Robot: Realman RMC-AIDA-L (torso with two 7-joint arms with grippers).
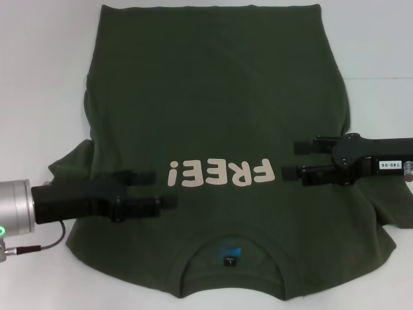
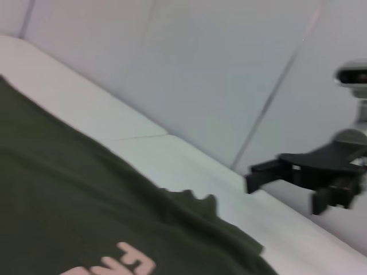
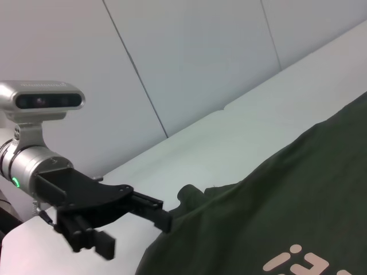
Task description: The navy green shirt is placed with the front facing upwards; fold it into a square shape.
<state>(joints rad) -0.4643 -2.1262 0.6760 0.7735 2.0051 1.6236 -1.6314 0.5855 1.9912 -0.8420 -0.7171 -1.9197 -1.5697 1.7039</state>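
Navy green shirt [image 1: 213, 116] lies flat, front up, on white table [image 1: 39, 77], collar toward robot, cream "FREE!" print [image 1: 221, 173] across chest; left gripper [image 1: 158, 189] over shirt beside the print, fingers apart, gripping nothing; right gripper [image 1: 293, 159] at opposite end of print, fingers apart, empty.

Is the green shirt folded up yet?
Not yet. The navy green shirt lies spread flat, "FREE!" print and collar showing; only its sleeves look tucked or bunched at the sides.

Head camera looks steeply down on the worktop [image 1: 381, 51]; each low wrist camera faces across the shirt [image 1: 213, 116] toward the opposite arm.
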